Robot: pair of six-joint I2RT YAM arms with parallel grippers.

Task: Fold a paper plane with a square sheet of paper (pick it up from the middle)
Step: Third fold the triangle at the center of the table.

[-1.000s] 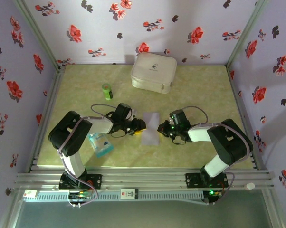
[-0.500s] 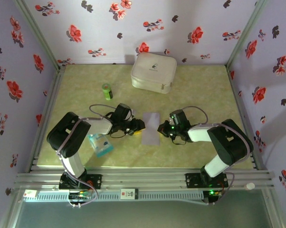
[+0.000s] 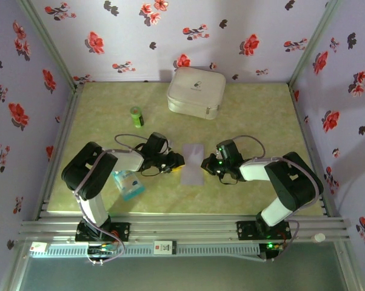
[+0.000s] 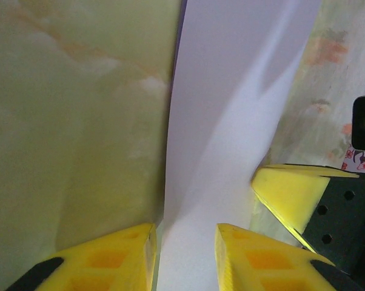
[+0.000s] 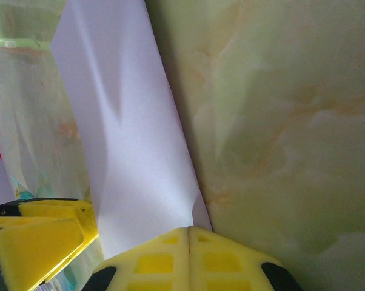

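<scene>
- The square sheet of paper [image 3: 193, 165] lies near the middle of the desk [image 3: 255, 121], between the two tools. From above it looks long and narrow.
- The left tool [image 3: 179, 160] is low at the sheet's left edge. Its yellow fingers [image 4: 103, 260] stand a narrow gap apart, and the paper's edge runs into that gap.
- The right tool [image 3: 205, 163] is at the sheet's right edge. Its fingers [image 5: 164, 260] are pressed together tip to tip, and they seem to nip the paper's edge, though the contact itself is hard to make out.
- In both wrist views the paper bows up off the desk, with a soft ridge running along it.
- A white case [image 3: 196, 92] sits at the far side of the desk.
- A green bottle [image 3: 136, 116] stands left of the case.
- A blue-and-white packet [image 3: 128, 184] lies by the left arm, well apart from the sheet.
</scene>
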